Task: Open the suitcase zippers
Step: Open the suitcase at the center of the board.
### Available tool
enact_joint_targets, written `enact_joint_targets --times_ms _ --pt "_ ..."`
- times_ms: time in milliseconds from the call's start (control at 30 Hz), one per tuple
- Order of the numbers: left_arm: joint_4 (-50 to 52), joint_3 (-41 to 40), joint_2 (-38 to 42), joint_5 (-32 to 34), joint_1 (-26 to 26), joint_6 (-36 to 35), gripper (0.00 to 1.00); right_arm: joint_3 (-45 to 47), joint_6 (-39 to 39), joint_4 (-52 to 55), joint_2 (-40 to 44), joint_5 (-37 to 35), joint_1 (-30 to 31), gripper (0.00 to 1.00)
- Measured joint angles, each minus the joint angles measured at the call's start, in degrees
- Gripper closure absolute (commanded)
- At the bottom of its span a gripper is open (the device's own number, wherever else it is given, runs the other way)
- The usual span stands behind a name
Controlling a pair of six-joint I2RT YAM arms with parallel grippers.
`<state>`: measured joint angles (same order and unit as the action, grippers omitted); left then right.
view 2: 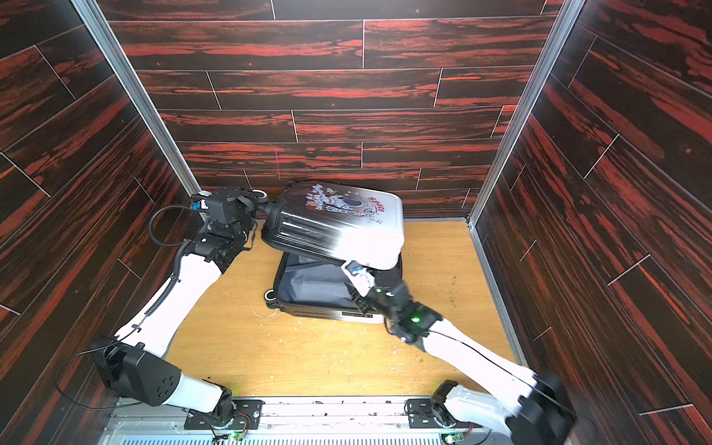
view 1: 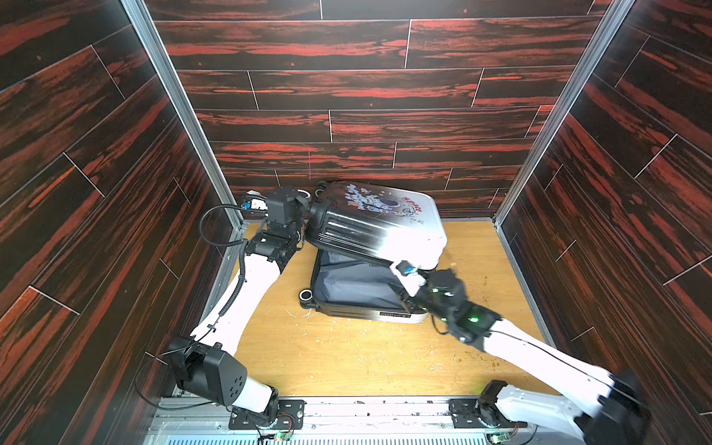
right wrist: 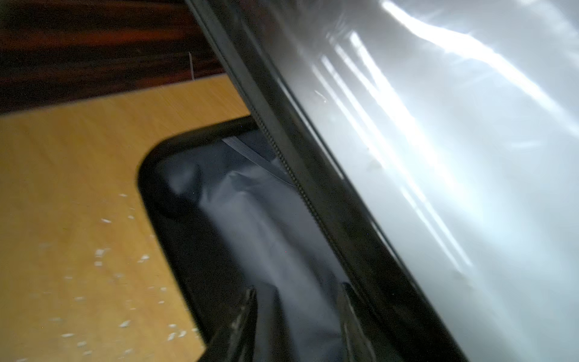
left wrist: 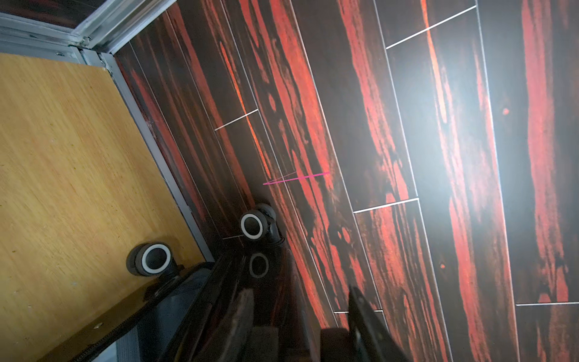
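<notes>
One suitcase (view 1: 373, 227) with two shells sits on one desk (view 1: 346, 358). Two claws are present: left claw (left wrist: 299, 293) and right claw (right wrist: 297, 286). Two white-ringed wheels (left wrist: 155, 259) (left wrist: 252, 226) show in the left wrist view.

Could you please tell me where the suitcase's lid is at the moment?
In both top views the lid is raised at a tilt over the open lower shell, close to the back wall, with the left arm at its wheel end.

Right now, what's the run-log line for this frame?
suitcase: open, lid raised tilted | zippers: parted, near side | left gripper: at lid's wheel end, grip unclear | right gripper: open, over lining, beside lid rim
</notes>
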<state>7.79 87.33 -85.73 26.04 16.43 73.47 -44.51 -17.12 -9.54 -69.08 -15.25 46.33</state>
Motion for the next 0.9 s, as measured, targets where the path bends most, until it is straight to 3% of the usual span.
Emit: enact_joint_targets --times_ms 67,100,233,333,467,667,900 --pt "0.0 0.0 0.0 0.0 0.0 -0.1 0.88 1.3 -6.5 -9.1 -5.8 -5.3 0.5 0.47" --pt "-0.1 0.0 0.0 0.0 0.0 -0.1 0.81 1.9 -10.5 -15.2 -9.3 -8.1 0.8 0.44" --pt "-0.1 -0.2 0.1 -0.1 0.0 -0.8 0.33 1.5 -26.2 -39.4 -23.5 -16.5 0.0 0.42" --pt "1.8 -0.5 0.7 0.1 -0.1 -5.0 0.12 -3.8 -32.4 -46.9 -29.3 -18.2 -1.7 0.42" --pt "5.3 -0.5 5.2 3.4 -0.3 -11.0 0.08 -16.2 -32.0 -46.8 -31.3 -17.9 -4.6 0.43" --pt "12.9 0.5 16.2 10.2 1.0 -19.5 0.01 -40.6 -16.8 -36.1 -34.6 -11.8 -11.3 0.40" --pt "18.3 -5.9 18.9 8.4 2.8 -22.6 0.00 -62.8 -1.6 -19.0 -46.6 -3.4 -17.8 0.39"
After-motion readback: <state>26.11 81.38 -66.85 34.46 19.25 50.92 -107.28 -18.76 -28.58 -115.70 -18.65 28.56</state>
